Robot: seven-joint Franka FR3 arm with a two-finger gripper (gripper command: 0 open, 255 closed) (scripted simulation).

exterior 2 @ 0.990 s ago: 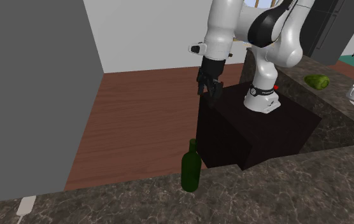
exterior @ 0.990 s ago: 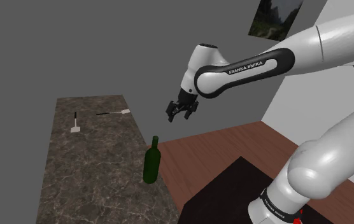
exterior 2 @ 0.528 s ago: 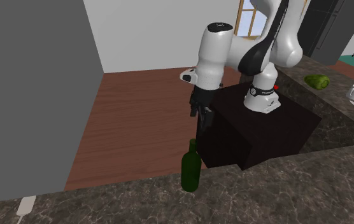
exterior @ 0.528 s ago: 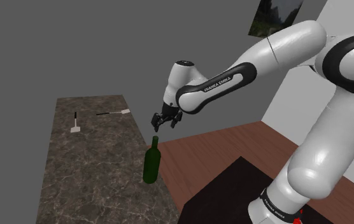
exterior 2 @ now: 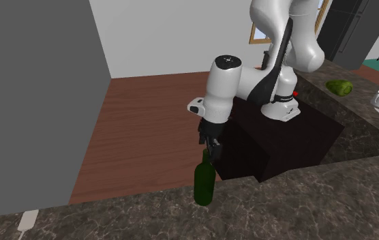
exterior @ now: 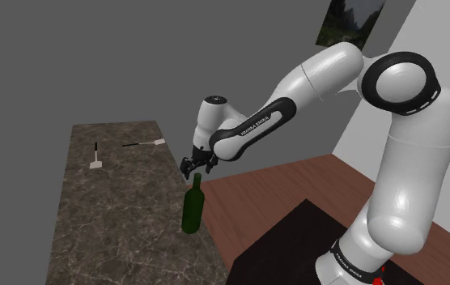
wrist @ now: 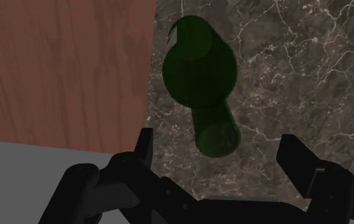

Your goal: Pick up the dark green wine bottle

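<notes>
Glossy white rounded arm (exterior: 401, 162) segments meet at dark grey rings, with a white-lettered black forearm band (exterior: 256, 125), an all-black two-finger hand (exterior: 195, 169) and a red spot (exterior 2: 295, 93) near the base.

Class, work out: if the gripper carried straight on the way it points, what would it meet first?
Probably the wine bottle, its mouth lying between the gripper's open fingers; the gap is unclear.
</notes>
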